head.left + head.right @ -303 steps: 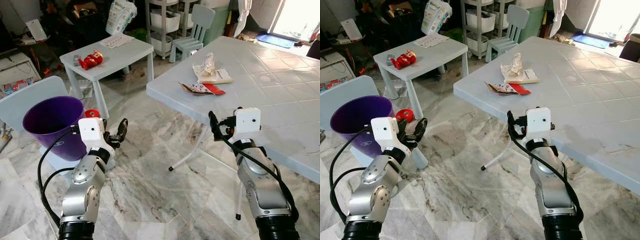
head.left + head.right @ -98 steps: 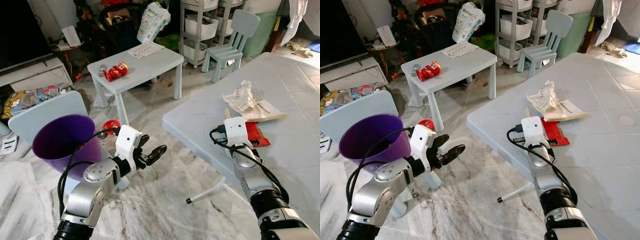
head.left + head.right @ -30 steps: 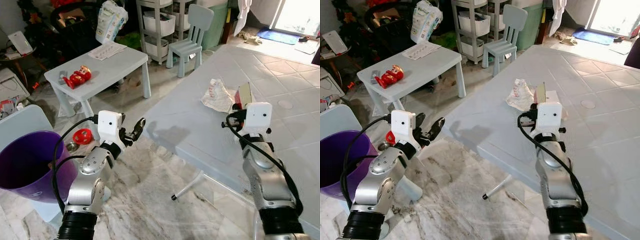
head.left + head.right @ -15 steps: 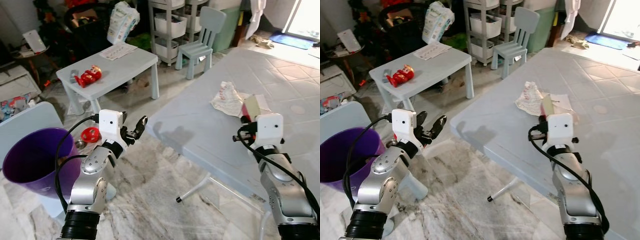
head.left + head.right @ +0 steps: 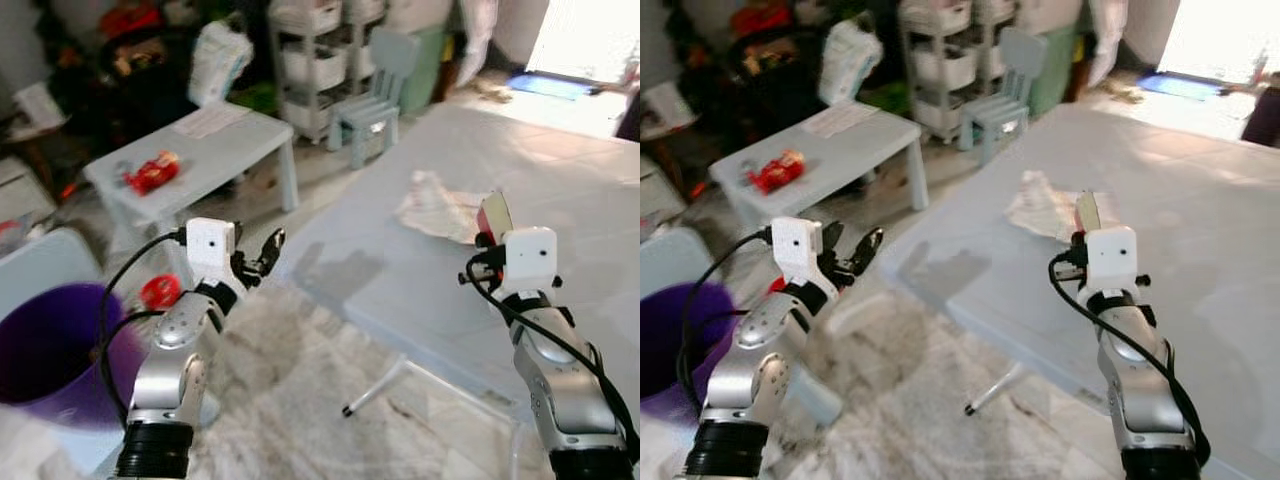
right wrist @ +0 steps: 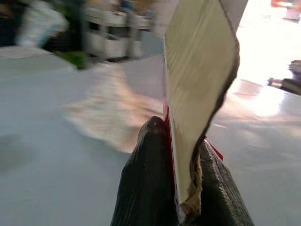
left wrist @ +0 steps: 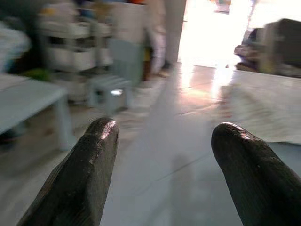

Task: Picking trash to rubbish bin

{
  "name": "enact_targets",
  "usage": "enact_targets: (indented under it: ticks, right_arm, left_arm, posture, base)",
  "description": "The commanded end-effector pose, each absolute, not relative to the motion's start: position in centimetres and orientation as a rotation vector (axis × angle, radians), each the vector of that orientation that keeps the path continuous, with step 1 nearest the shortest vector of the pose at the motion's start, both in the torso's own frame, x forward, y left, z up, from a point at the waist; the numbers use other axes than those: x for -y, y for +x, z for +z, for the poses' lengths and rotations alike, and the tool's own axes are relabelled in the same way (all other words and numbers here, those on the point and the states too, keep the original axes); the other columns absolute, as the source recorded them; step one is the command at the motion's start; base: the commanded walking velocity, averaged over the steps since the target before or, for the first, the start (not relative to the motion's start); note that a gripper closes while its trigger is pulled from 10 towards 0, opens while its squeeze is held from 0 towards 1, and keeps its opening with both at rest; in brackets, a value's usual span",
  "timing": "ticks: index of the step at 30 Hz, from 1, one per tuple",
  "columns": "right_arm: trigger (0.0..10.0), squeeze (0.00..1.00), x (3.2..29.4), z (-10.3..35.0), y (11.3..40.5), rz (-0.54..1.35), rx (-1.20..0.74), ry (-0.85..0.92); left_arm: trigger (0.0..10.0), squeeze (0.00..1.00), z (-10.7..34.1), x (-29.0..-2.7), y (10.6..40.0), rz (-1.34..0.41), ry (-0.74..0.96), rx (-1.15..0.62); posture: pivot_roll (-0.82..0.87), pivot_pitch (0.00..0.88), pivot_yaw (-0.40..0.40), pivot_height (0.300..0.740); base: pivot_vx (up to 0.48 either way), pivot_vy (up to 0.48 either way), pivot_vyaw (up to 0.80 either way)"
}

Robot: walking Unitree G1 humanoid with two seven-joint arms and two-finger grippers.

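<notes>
Wrapper (image 6: 200, 89) is clamped in the right gripper (image 6: 181, 141) above the bench (image 5: 400, 270), left gripper (image 7: 162, 136) spread and holding nothing, crumpled paper (image 5: 432, 205) and the purple bin (image 5: 45, 350) drop left.

Large surface (image 5: 560, 190): pale grey-blue, tiled pattern; a crumpled white wrapper (image 5: 432, 205) lies on it.
Small surface (image 5: 215, 150): a red toy (image 5: 148, 172) and a sheet of paper (image 5: 205, 120) lie on top.
Floor (image 5: 300, 400): marbled stone.
</notes>
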State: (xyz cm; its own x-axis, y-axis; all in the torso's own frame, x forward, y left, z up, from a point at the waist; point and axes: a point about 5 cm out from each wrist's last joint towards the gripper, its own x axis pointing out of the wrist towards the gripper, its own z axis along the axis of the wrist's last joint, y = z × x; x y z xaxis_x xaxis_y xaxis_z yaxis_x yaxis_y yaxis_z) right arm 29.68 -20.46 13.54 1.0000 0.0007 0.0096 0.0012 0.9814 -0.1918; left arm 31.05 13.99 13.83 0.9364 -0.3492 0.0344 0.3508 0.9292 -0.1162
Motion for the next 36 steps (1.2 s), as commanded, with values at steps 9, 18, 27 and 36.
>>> enact_targets:
  ticks: [9,18,27,36]
  right_arm:
    - [10.0,0.0,20.2,14.0,29.7,0.003,0.03,-0.196]
    - [10.0,0.0,20.2,14.1,29.9,0.005,0.033,-0.2]
    - [10.0,0.0,20.0,14.1,30.0,0.012,0.037,-0.207]
    - [10.0,0.0,20.1,14.4,29.9,0.011,0.037,-0.218]
  left_arm:
    - [10.0,0.0,13.8,-14.0,31.2,-0.355,-0.114,0.004]
    - [10.0,0.0,13.5,-14.0,31.2,-0.349,-0.117,-0.008]
    - [10.0,0.0,13.5,-14.0,31.5,-0.338,-0.107,-0.009]
    - [10.0,0.0,13.8,-13.3,32.6,-0.366,-0.1,-0.008]
  posture:
    - [-0.02,0.0,0.037,0.74]
    - [-0.02,0.0,0.033,0.74]
    - [-0.02,0.0,0.032,0.74]
    - [-0.04,0.0,0.031,0.74]
  base:
    - [0.302,0.0,-0.65]
    - [0.0,0.0,0.0]
    - [0.0,0.0,0.0]
    - [0.0,0.0,-0.18]
